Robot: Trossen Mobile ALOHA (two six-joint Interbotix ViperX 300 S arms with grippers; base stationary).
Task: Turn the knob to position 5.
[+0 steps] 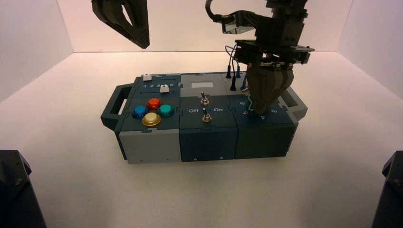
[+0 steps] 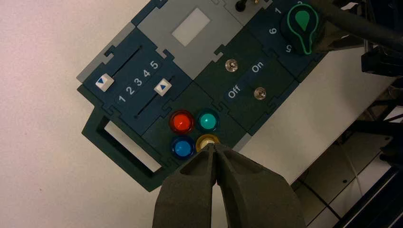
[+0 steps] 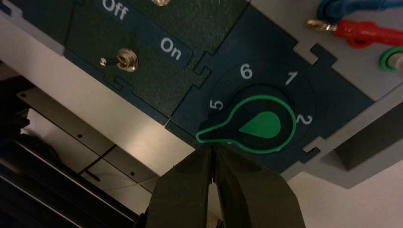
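One dark teardrop knob point(image 3: 260, 125), green-outlined, near 5 point(image 3: 216, 105).

- Right gripper point(image 1: 263, 108) sits low over the knob point(image 3: 256, 125), jaws together at its pointer tip; it blocks the way in from above.
- Plugged wires point(image 1: 234, 71) stand just behind the knob, crowding the back side.
- Two toggle switches point(image 1: 204, 99) stick up to the knob's left.
- Left gripper point(image 1: 124, 21) hangs high, jaws together; buttons point(image 1: 152, 111) and sliders point(image 1: 164, 88) below are unobstructed.
- Bare counter point(image 1: 199, 190) in front of the box point(image 1: 147, 145).
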